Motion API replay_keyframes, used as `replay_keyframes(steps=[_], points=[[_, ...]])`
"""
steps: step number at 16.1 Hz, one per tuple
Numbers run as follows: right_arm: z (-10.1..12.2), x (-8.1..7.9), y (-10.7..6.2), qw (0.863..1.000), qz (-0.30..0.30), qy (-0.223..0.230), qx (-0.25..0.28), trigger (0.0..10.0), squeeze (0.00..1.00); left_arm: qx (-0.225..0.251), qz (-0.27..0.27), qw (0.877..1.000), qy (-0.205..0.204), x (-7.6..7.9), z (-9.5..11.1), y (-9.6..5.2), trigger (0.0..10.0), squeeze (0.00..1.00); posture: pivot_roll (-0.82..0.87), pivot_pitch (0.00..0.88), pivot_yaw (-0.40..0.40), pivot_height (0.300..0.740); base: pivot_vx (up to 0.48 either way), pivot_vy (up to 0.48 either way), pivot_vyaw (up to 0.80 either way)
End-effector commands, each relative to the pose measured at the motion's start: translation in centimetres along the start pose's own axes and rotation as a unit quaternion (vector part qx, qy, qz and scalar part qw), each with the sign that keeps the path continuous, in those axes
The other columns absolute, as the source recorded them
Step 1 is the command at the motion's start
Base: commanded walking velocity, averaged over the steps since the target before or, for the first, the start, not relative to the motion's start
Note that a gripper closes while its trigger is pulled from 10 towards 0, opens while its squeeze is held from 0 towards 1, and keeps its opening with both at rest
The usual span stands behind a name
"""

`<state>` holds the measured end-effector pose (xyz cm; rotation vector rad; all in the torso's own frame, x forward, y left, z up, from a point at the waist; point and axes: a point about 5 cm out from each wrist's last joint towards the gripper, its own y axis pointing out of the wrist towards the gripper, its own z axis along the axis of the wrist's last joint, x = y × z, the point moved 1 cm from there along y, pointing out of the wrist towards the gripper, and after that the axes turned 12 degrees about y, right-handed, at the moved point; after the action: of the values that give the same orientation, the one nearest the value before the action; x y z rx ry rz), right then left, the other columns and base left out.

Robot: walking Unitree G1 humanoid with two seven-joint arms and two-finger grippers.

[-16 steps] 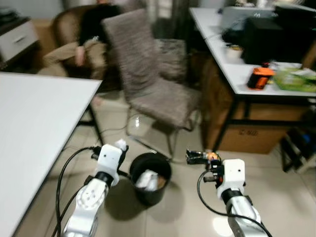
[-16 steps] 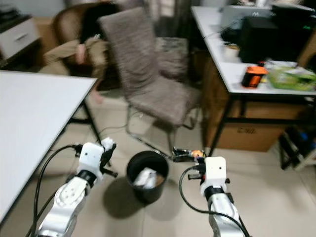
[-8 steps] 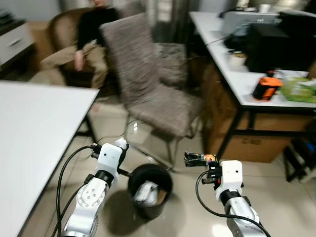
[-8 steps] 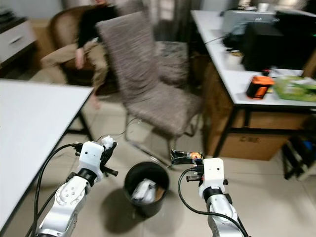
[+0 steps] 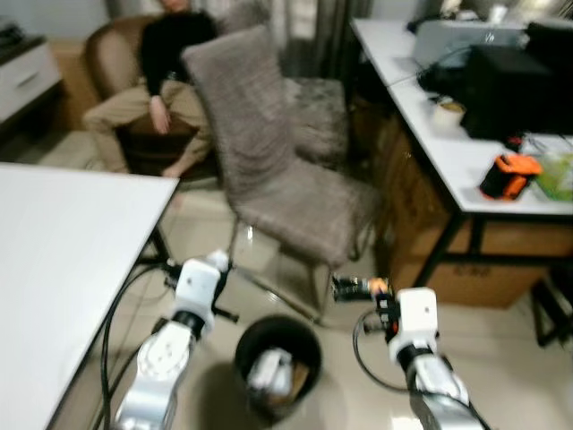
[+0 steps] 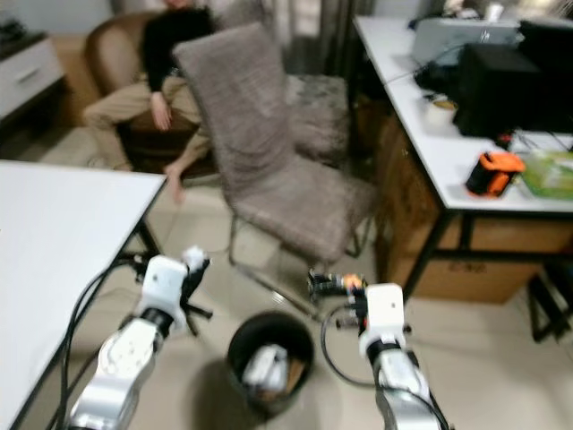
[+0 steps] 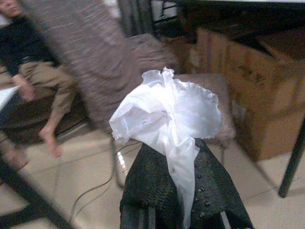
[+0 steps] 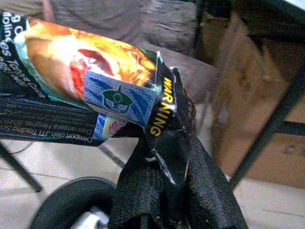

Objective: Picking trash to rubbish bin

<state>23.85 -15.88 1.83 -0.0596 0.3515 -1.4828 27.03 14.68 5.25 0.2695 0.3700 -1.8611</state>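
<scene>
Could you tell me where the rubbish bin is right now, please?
The black rubbish bin stands on the tiled floor between the two arms, just in front of the grey chair, below the left gripper and right gripper.

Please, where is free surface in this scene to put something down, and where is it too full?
The white table on the robot's left is bare from its near edge to its corner by the chair. Floor tiles right of the rubbish bin, before the cardboard box, are open. The desk on the right is crowded with equipment.
</scene>
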Motion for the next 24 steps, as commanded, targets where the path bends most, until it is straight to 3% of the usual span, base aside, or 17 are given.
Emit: replay_keyframes(steps=[1,6,11,13,17,19,24], points=[[0.3,1.1,-0.1,1.000,-0.016,-0.007,0.000,10.0,0.00,0.007,-0.010,1.000,-0.001,0.7,0.4,0.3,10.0,0.00,-0.17,0.000,-0.017,0.740,0.382,0.000,0.00],[0.3,1.3,-0.1,1.000,-0.016,-0.010,-0.002,10.0,0.00,0.009,-0.010,1.000,-0.005,0.8,0.5,0.3,10.0,0.00,-0.17,0.000,-0.021,0.740,0.377,0.000,0.00],[0.1,1.1,0.3,1.000,-0.012,-0.021,-0.012,10.0,0.00,0.001,-0.014,1.000,0.001,0.6,0.3,0.0,10.0,0.00,-0.17,0.000,-0.020,0.740,0.000,0.000,0.00],[0.3,1.1,1.7,0.998,-0.006,-0.049,-0.028,10.0,0.00,-0.008,-0.011,1.000,0.018,-0.1,0.1,-0.4,10.0,0.00,-0.17,0.015,-0.019,0.740,0.000,0.000,0.00],[-0.7,1.0,4.5,0.990,0.010,-0.086,-0.111,10.0,0.00,-0.010,-0.042,0.998,0.054,-0.9,0.5,-1.2,10.0,0.00,-0.16,0.053,-0.018,0.740,0.000,0.000,0.00],[-0.2,-0.1,6.4,0.983,0.042,-0.104,-0.144,10.0,0.00,-0.014,-0.050,0.996,0.072,-1.7,0.6,-1.7,10.0,0.00,-0.15,0.066,-0.021,0.740,0.000,0.000,0.00],[1.7,-3.0,8.7,0.973,0.108,-0.135,-0.154,10.0,0.00,-0.023,-0.043,0.996,0.079,-2.3,0.9,-2.9,10.0,0.00,-0.12,0.079,-0.043,0.740,0.000,0.000,0.00]])
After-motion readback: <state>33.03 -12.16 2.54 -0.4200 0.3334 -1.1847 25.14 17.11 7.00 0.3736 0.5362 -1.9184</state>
